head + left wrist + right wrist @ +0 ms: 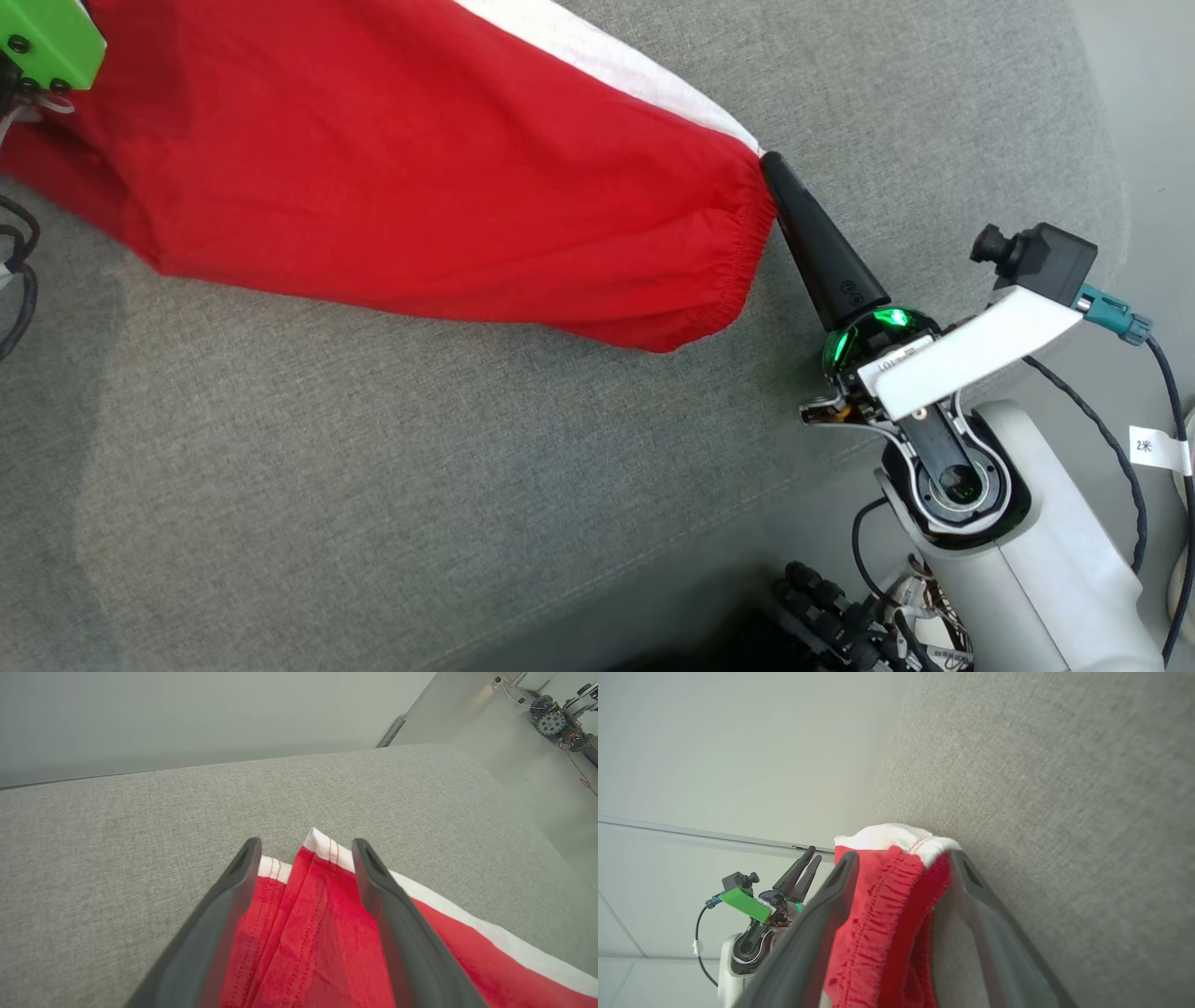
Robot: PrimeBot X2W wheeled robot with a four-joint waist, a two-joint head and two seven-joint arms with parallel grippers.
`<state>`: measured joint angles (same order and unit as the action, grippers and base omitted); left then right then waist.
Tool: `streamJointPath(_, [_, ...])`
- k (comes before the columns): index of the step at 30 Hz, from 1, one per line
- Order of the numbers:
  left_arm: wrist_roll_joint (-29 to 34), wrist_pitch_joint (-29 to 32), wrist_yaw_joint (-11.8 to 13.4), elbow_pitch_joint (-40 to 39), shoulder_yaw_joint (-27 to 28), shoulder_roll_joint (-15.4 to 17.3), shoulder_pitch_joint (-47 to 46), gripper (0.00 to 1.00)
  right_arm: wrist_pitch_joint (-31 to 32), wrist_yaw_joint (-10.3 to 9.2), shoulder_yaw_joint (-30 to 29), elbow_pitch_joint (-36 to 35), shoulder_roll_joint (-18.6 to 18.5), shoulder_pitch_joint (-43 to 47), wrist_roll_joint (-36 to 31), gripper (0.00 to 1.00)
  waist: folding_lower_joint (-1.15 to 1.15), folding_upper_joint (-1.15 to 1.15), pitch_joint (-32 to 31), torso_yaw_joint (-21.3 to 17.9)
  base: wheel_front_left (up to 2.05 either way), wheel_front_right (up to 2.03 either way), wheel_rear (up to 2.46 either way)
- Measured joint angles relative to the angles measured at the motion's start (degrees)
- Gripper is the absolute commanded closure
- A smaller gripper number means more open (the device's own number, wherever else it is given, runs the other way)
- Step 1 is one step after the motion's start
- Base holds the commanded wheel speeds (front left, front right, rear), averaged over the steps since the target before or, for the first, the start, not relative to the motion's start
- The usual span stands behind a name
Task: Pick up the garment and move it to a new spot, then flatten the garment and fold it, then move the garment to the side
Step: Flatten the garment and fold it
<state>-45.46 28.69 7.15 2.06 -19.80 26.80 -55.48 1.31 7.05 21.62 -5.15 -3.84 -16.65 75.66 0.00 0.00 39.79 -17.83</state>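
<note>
Left gripper [307, 843], right gripper [903, 855], jaws apart

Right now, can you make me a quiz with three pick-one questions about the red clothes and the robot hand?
1. Where does the red garment lie?
A) on the floor
B) on the grey cushion
C) in a basket
2. What colour is its stripe?
A) blue
B) yellow
C) white
3. How are the fingers of the right gripper?
A) apart, cloth between them
B) squeezed shut on nothing
C) holding a cup
Answers:
1 B: grey fabric surrounds it.
2 C: a white band edges the red.
3 A: the right wrist view shows a gap with cloth in it.
</note>
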Motion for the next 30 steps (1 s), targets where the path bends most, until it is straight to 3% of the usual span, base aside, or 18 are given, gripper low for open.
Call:
streamJointPath(6, [0.8,-1.0,0.0,3.9,-0.4,-1.2,0.1,0.0,-2.3,0.0,-1.4,1.1,-0.2,-0.5,-0.6,0.0,0.0,0.0,-1.9,0.6,0.0,0.0,0.0])
streamJointPath(14, [0.7,-7.3,0.0,4.4,1.8,-2.9,4.3,0.0,-6.9,0.0,-5.1,2.4,-2.6,3.9,-2.6,0.0,0.0,0.0,-6.1,1.7,0.0,0.0,0.0])
streamJointPath(20, [0.4,-13.2,0.0,0.8,3.0,-4.1,11.4,0.0,-7.0,0.0,-1.2,2.3,-2.5,8.7,-2.6,0.0,0.0,0.0,-10.3,2.7,0.0,0.0,0.0])
streamJointPath(30, [5.9,-22.5,0.0,-2.6,1.3,-5.0,25.4,0.0,-6.4,0.0,2.9,4.5,-2.9,15.6,-2.8,0.0,0.0,0.0,-17.8,5.5,0.0,0.0,0.0])
